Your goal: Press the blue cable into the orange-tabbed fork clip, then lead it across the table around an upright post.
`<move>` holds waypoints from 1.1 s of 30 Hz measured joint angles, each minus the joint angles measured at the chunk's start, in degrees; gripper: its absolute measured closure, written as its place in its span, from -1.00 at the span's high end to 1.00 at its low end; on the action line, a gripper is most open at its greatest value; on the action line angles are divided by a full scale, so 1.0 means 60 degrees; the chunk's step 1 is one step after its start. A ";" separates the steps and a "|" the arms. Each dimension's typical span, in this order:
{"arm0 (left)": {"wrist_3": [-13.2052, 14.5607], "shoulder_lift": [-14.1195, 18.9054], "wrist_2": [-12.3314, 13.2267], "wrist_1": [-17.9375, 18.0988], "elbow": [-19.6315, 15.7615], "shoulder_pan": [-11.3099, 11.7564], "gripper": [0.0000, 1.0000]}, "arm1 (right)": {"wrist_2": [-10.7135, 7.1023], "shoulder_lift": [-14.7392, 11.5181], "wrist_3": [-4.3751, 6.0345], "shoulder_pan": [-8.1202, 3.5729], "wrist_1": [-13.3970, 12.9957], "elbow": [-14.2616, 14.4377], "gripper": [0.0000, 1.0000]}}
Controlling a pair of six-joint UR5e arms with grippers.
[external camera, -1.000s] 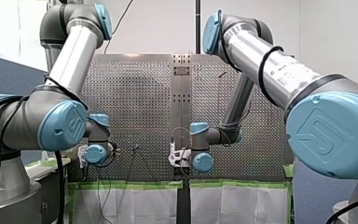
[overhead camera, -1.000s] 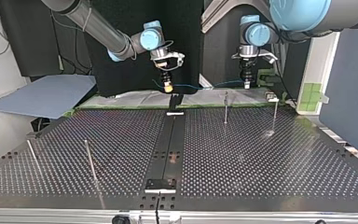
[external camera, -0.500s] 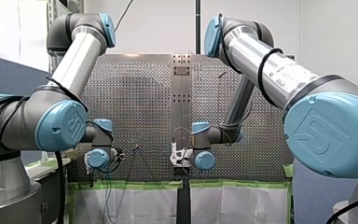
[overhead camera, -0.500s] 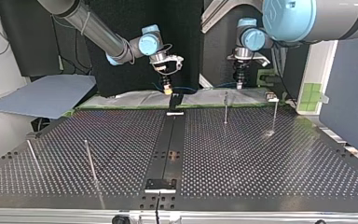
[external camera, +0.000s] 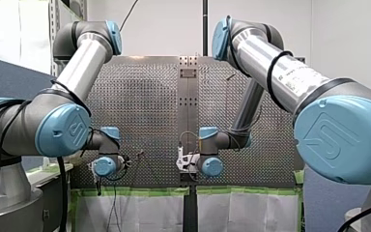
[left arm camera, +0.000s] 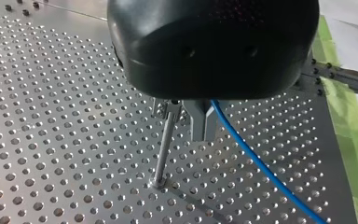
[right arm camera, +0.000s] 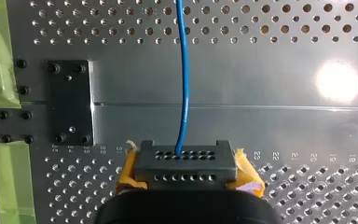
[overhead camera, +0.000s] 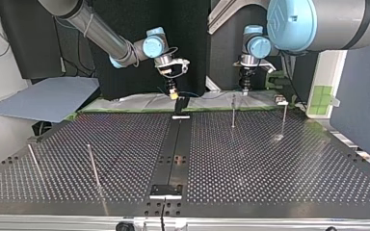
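Note:
The thin blue cable (left arm camera: 261,165) runs out from between the metal fingers of my left gripper (left arm camera: 204,137), which is shut on it. An upright post (left arm camera: 166,142) stands right beside those fingers. In the right wrist view the cable (right arm camera: 184,84) leads straight ahead from my right gripper (right arm camera: 185,163), whose yellow-padded jaws have a dark grey block with holes between them. In the top view my right gripper (overhead camera: 173,94) and my left gripper (overhead camera: 244,90) hang over the table's far edge. I cannot make out an orange-tabbed clip.
Two posts (overhead camera: 232,110) (overhead camera: 284,118) stand at the top view's far right, two more (overhead camera: 92,163) (overhead camera: 33,161) at its near left. A black strip (overhead camera: 173,154) runs down the table's middle. A blue sheet (overhead camera: 48,98) lies beyond the left edge.
In the top view my left gripper has shifted left along the far edge toward a post. My right gripper has dropped slightly and otherwise stayed put.

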 joint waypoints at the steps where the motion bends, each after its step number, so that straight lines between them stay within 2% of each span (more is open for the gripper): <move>1: -0.0009 -0.0003 -0.0002 -0.0003 0.0023 -0.0001 -1.00 | -0.0001 0.0012 0.0003 -0.0009 -0.0017 -0.0009 -1.00; 6: -0.0014 -0.0006 0.0059 -0.0010 0.0095 -0.0001 -1.00 | -0.0004 0.0165 0.0004 -0.0045 0.0034 -0.0127 -1.00; 16: -0.0026 -0.0009 0.0110 -0.0011 0.0155 0.0002 -1.00 | 0.0001 0.0740 -0.0018 -0.0105 0.0281 -0.0527 -1.00; 24: -0.0039 -0.0009 0.0105 -0.0072 0.0303 0.0032 -1.00 | -0.0001 0.0830 -0.0040 -0.0138 0.0347 -0.0719 -1.00; 33: -0.0203 -0.0034 0.0105 -0.0152 0.0486 0.0067 -1.00 | -0.0013 0.0842 -0.0047 -0.0268 0.0326 -0.0834 -1.00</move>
